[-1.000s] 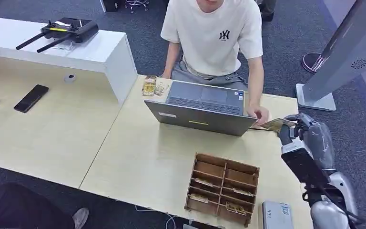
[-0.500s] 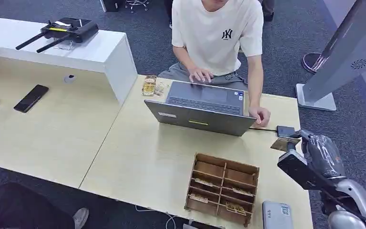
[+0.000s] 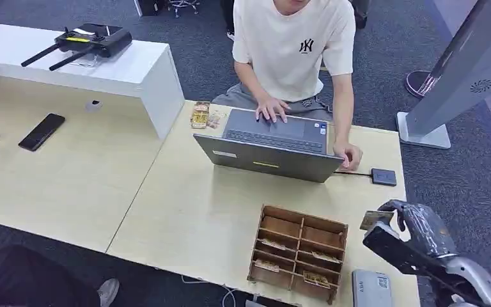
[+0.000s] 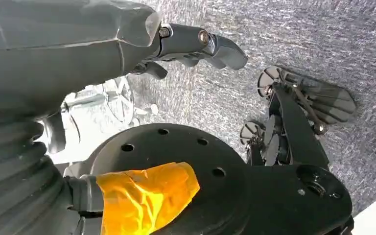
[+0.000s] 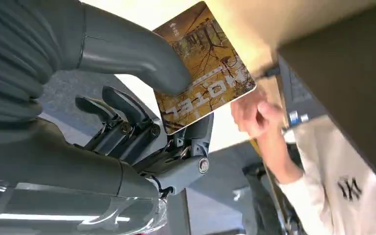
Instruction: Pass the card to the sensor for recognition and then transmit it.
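right, the hotel card (image 5: 203, 73) sits pinched in the right hand (image 3: 404, 225), thumb (image 5: 132, 51) pressed on its printed face and the darker fingers (image 5: 127, 122) backing it from behind. the card is brown and gold with white lettering, and in the head view it shows as a small tan sliver (image 3: 376, 219) poking out of the hand toward the wooden organiser. the hand hangs over the right end of the light wood table (image 3: 192, 211), near the table's right edge, and well short of the sensor (image 3: 383, 176), a small dark square pad lying flat on the table by the laptop's right corner, with a thin cable running from it toward the laptop. the card is not over the sensor; it's apart from it, on the robot's side.

the grey laptop (image 3: 268, 146) stands open facing the person in the white t-shirt (image 3: 291, 45), one hand on the keyboard (image 3: 272, 110), the other resting by the laptop's right corner (image 3: 350, 155). the wooden compartment organiser (image 3: 299, 251) sits just left of the right hand, cards lying in some slots, and a grey device (image 3: 371, 289) is at the table's near edge.

over on the left wrist view, the left hand (image 4: 196, 46) hangs above grey carpet, fingers extended with nothing in them.
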Controlling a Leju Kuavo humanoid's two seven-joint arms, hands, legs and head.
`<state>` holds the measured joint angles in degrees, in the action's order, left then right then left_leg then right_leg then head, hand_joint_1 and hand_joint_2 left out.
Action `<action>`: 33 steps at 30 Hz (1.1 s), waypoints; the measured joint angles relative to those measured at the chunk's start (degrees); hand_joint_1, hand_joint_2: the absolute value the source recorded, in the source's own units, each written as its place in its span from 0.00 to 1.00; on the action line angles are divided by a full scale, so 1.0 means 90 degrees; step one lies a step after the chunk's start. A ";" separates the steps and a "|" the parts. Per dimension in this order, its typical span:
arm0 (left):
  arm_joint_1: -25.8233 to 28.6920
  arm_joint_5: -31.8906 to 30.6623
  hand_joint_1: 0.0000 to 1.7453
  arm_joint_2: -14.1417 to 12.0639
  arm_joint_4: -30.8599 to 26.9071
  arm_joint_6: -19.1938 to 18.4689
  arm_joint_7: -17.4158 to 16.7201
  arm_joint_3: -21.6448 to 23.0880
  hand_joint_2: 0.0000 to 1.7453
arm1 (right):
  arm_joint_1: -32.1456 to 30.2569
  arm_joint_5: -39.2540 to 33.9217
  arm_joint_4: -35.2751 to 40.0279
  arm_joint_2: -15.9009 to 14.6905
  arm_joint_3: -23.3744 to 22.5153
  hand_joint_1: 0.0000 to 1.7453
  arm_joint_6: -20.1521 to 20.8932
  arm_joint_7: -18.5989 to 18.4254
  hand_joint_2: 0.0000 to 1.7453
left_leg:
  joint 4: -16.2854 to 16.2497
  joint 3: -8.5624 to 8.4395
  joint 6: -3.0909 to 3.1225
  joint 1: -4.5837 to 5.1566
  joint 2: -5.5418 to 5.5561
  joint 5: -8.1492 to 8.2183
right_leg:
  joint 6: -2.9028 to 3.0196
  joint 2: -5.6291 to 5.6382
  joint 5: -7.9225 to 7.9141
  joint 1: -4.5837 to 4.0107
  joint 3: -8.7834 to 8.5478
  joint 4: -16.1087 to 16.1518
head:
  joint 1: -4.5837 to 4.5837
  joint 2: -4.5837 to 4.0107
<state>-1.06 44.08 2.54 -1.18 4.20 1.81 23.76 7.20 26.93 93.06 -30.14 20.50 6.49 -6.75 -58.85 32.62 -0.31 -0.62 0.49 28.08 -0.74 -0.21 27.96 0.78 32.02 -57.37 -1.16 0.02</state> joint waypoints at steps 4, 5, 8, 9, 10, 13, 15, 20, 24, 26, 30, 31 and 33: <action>0.0009 0.0088 0.00 0.0005 0.0000 -0.0010 -0.0002 0.0000 1.00 | -0.0121 -0.0075 0.0124 -0.0299 0.0126 1.00 0.0166 -0.0071 1.00 | 0.0000 -0.0001 0.0001 0.0000 0.0000 0.0001 | 0.0000 0.0001 0.0000 0.0000 0.0000 0.0000 | 0.0000 0.0000; 0.0010 0.0102 0.00 0.0005 0.0000 -0.0015 -0.0005 0.0000 1.00 | -0.0149 -0.0090 0.0141 -0.0368 0.0153 1.00 0.0188 -0.0083 1.00 | 0.0000 0.0000 0.0001 0.0000 0.0000 0.0001 | 0.0000 0.0001 0.0000 0.0000 0.0000 0.0000 | 0.0002 0.0000; 0.0023 0.0153 0.00 0.0003 0.0000 -0.0029 -0.0017 0.0000 1.00 | -0.0181 -0.0184 0.0192 -0.0619 0.0265 1.00 0.0292 -0.0148 1.00 | 0.0000 0.0000 0.0001 0.0000 0.0000 0.0001 | 0.0000 0.0001 0.0000 0.0000 0.0001 0.0000 | 0.0000 0.0000; 0.0026 0.0160 0.00 0.0005 0.0000 -0.0034 -0.0024 0.0000 1.00 | -0.0181 -0.0204 0.0197 -0.0681 0.0287 1.00 0.0324 -0.0170 1.00 | 0.0000 0.0000 0.0001 0.0000 0.0000 0.0001 | 0.0000 0.0001 0.0000 -0.0001 0.0000 0.0000 | 0.0000 0.0000; 0.0029 0.0173 0.00 0.0002 0.0000 -0.0041 -0.0036 0.0000 1.00 | -0.0179 -0.0265 0.0212 -0.0768 0.0319 1.00 0.0406 -0.0197 1.00 | 0.0000 0.0000 0.0001 0.0000 0.0000 0.0001 | 0.0000 0.0001 0.0000 0.0000 0.0000 0.0000 | 0.0000 0.0000; 0.0036 0.0226 0.00 0.0000 0.0000 -0.0048 -0.0070 0.0000 1.00 | -0.0141 -0.0502 0.0226 -0.1012 0.0434 1.00 0.0665 -0.0298 1.00 | 0.0000 0.0002 0.0002 0.0000 0.0000 0.0001 | 0.0000 0.0000 0.0000 0.0000 0.0000 0.0000 | 0.0000 0.0000; 0.0041 0.0253 0.00 -0.0007 0.0000 -0.0063 -0.0080 0.0000 1.00 | -0.0059 -0.0702 0.0226 -0.1200 0.0547 1.00 0.0892 -0.0384 1.00 | 0.0000 0.0002 0.0002 0.0000 0.0000 0.0001 | 0.0000 0.0001 0.0000 0.0000 0.0000 0.0000 | 0.0002 0.0000; 0.0064 0.0328 0.00 -0.0022 0.0000 -0.0080 -0.0087 0.0000 1.00 | 0.0236 -0.1370 0.0224 -0.1673 0.0913 1.00 0.1212 -0.0471 1.00 | 0.0000 0.0001 0.0002 0.0000 0.0000 0.0001 | 0.0000 -0.0001 0.0000 0.0000 0.0000 0.0000 | 0.0000 0.0000; 0.0077 0.0345 0.00 -0.0027 0.0000 -0.0083 -0.0109 0.0000 1.00 | 0.0395 -0.1654 0.0224 -0.1912 0.1147 1.00 0.1290 -0.0595 1.00 | 0.0000 0.0000 0.0002 0.0000 0.0000 0.0001 | 0.0000 0.0000 0.0000 0.0000 0.0000 0.0000 | 0.0000 0.0000; 0.0082 0.0350 0.00 -0.0027 0.0000 -0.0083 -0.0114 0.0000 1.00 | 0.0430 -0.1822 0.0216 -0.2019 0.1254 1.00 0.1331 -0.0668 1.00 | 0.0000 0.0001 0.0002 0.0000 0.0001 0.0001 | 0.0000 -0.0001 0.0000 0.0000 0.0000 0.0000 | 0.0000 0.0000; 0.0092 0.0350 0.00 -0.0032 0.0000 -0.0085 -0.0124 0.0000 1.00 | 0.0485 -0.2415 0.0209 -0.2213 0.1436 1.00 0.1448 -0.0865 1.00 | 0.0000 0.0001 0.0002 -0.0001 0.0000 0.0001 | 0.0000 0.0000 0.0000 -0.0001 0.0001 0.0000 | 0.0002 0.0000; 0.0094 0.0347 0.00 -0.0034 0.0000 -0.0085 -0.0124 0.0000 1.00 | 0.0491 -0.2677 0.0200 -0.2252 0.1479 1.00 0.1484 -0.0978 1.00 | 0.0000 0.0001 0.0002 -0.0001 0.0001 0.0001 | 0.0000 -0.0001 0.0000 -0.0001 0.0001 0.0000 | -0.0002 0.0000; 0.0103 0.0340 0.00 -0.0051 0.0000 -0.0102 -0.0126 0.0000 1.00 | 0.0487 -0.3280 0.0156 -0.2322 0.1569 1.00 0.1518 -0.1193 1.00 | 0.0000 0.0001 0.0002 -0.0001 0.0001 0.0001 | 0.0000 -0.0001 0.0000 -0.0001 0.0002 0.0000 | 0.0000 0.0000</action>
<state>-0.13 47.14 2.08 -1.18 3.28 0.68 23.76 11.59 -2.59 94.46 -51.04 34.62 20.15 -17.49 -58.85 32.63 -0.30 -0.63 0.49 28.09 -0.74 -0.21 27.96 0.77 32.04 -57.37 -1.16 0.02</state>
